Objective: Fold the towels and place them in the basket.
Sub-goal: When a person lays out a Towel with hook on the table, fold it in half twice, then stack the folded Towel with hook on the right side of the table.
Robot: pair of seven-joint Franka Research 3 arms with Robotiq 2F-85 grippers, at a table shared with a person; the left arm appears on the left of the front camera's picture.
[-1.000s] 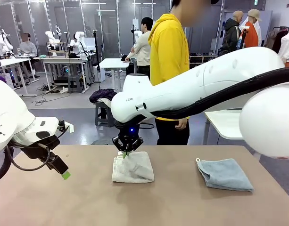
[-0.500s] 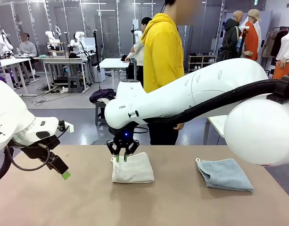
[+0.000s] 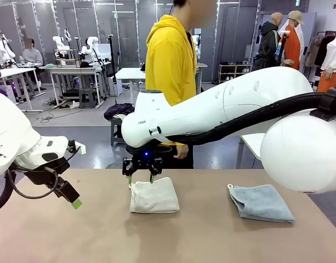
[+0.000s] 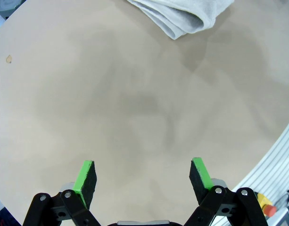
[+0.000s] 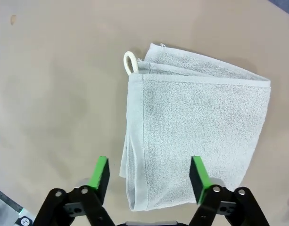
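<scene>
Right gripper [image 5: 149, 173] is open, empty, directly above the folded cream-white towel [image 5: 196, 146]. Left gripper [image 4: 143, 175] is open over bare table [image 4: 111, 108].

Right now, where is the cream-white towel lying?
In the front view the cream-white towel lies folded on the table, a little left of centre, just below the right arm's open tool; the grey-blue towel lies apart to its right.

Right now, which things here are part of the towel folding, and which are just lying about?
Part of the job:
- cream-white towel, folded
- grey-blue towel, folded
- right gripper, jaws open above the cream-white towel
- left gripper, jaws open

Lying about:
- small speck on the table
</scene>
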